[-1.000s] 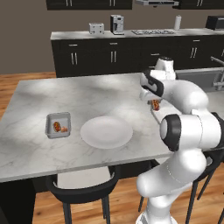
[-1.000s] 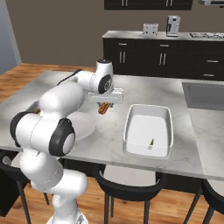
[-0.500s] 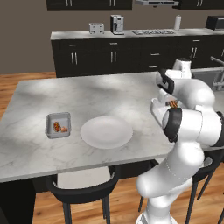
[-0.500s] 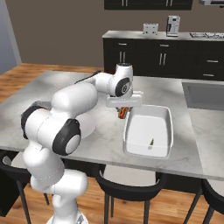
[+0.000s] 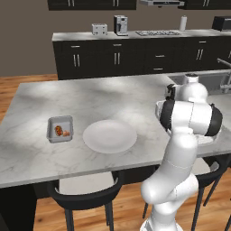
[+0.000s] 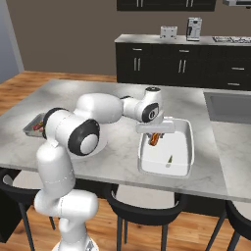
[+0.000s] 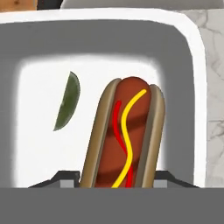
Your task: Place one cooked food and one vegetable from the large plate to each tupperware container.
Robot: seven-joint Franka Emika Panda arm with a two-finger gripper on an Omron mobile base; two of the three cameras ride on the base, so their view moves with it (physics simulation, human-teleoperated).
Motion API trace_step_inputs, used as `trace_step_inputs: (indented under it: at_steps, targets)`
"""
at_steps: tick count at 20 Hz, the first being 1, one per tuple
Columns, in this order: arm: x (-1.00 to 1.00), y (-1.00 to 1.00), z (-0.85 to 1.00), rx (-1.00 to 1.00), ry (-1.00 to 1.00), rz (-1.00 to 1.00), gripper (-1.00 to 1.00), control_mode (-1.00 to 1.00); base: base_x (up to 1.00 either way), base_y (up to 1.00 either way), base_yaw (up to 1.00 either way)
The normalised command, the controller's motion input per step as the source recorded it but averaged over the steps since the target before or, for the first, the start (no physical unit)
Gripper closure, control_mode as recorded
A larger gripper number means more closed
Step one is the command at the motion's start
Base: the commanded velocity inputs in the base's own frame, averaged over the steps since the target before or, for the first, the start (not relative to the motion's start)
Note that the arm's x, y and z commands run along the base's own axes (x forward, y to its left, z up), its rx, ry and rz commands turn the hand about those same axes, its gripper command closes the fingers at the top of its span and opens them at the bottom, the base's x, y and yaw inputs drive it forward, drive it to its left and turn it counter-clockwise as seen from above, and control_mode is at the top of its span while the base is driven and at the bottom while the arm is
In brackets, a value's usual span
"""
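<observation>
My gripper [image 6: 155, 133] is shut on a hot dog [image 6: 154, 140] with red and yellow sauce lines, held just above the inside of the white tupperware container [image 6: 188, 147]. In the hand view the hot dog [image 7: 124, 140] stands between the fingertips [image 7: 65, 178], over the container's white floor inside its rim [image 7: 192, 39]. A dark green vegetable slice [image 7: 68, 107] lies on that floor beside it, also seen as a green slice [image 6: 170, 158]. The large plate [image 5: 109, 136] is bare. The small grey tupperware container [image 5: 60, 128] holds a reddish-brown food and an orange piece.
A sink [image 6: 230, 105] is set into the counter right of the white container. Dark stools [image 6: 142, 208] stand along the counter's near edge. A back counter carries a toaster [image 5: 99, 30] and a coffee machine [image 5: 120, 25].
The arm has swung right with the hot dog, from beside the white container to over its inside. The plate and the grey container have not moved.
</observation>
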Motion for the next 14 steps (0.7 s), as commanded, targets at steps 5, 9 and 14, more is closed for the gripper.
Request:
trace_step_inputs:
  at_steps: [5,9,14]
  targets:
    - [0.18,-0.7,-0.34,0.08,0.0,0.04,1.0,-1.0,0.0,0.0,0.0]
    - [0.32,-0.32,-0.39,0.03,0.0,0.09,1.0,-1.0,0.0,0.0,0.0]
    - [-0.01,-0.03,-0.35,0.0,0.0,0.07,1.0,-1.0,0.0,0.0,0.0]
